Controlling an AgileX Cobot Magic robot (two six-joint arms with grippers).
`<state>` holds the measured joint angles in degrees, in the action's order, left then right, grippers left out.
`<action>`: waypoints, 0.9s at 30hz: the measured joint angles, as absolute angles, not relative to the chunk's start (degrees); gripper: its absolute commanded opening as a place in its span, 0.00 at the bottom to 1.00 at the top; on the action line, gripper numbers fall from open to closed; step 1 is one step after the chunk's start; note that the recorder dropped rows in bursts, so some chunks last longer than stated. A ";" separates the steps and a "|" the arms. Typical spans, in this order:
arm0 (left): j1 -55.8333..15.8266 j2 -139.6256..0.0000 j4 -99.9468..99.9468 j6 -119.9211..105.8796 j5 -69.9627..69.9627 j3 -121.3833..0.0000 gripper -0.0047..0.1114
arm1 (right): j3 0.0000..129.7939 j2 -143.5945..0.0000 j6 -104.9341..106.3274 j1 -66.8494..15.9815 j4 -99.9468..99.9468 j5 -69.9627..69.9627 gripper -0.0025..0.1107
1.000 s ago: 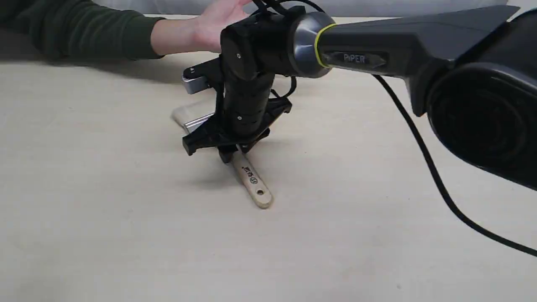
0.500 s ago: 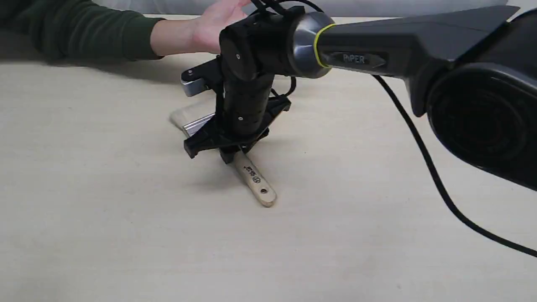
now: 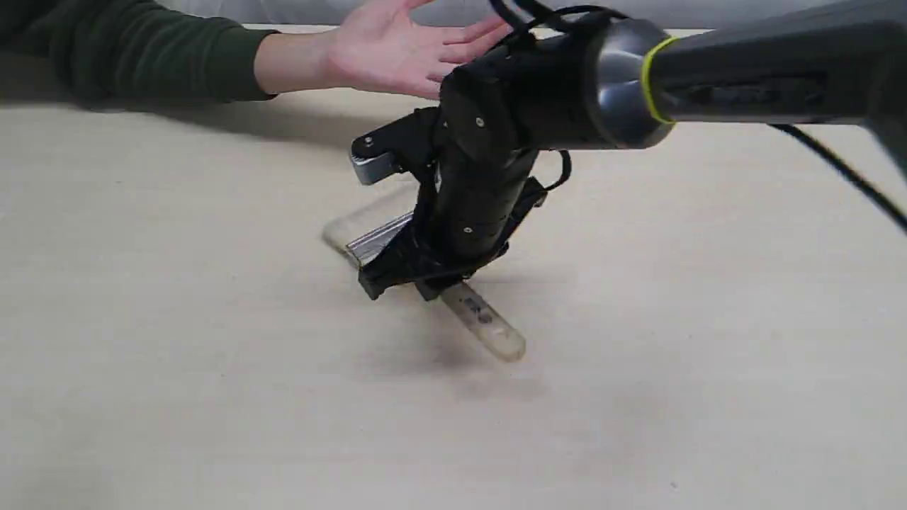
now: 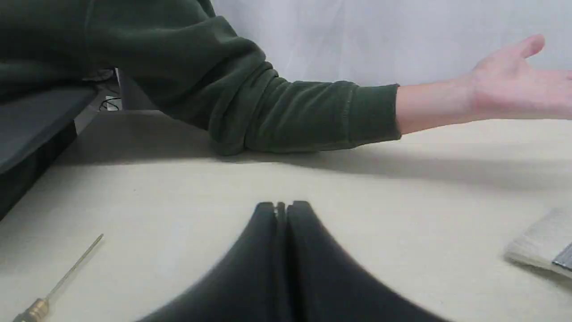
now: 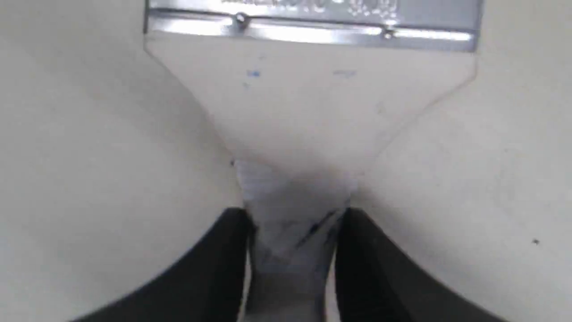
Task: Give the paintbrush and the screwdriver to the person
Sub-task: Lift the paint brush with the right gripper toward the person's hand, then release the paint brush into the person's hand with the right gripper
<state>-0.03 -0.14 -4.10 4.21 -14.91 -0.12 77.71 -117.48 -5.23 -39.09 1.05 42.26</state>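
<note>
My right gripper is shut on the wooden handle of the paintbrush, which is lifted off the table and blurred by motion; its silver ferrule and pale bristles point left. The right wrist view shows the fingers clamping the handle below the ferrule. The person's open hand in a dark green sleeve waits at the back. My left gripper is shut and empty, raised well above the table. The screwdriver lies beside it, gold collar and thin shaft showing. The brush's bristles show at the edge.
A beige tabletop spreads around the brush. The black right arm and its cable reach in from the right. A dark ledge borders the table in the left wrist view.
My right gripper has lifted the paintbrush off the table and carried it rightward. The person's hand, earlier partly hidden behind the wrist, now shows fully.
</note>
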 measured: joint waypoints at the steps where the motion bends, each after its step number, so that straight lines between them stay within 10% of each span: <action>1: -0.03 -0.14 -4.10 4.21 -14.91 -0.12 0.04 | 76.68 -115.80 -5.23 -39.09 1.05 41.62 0.06; 27: -0.03 -0.14 -4.10 4.21 -14.91 -0.12 0.04 | 71.67 -94.75 -5.42 -39.00 -0.76 34.70 0.06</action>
<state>-0.03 -0.14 -4.10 4.21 -14.91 -0.12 71.67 -94.75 -5.42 -39.00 -0.76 34.70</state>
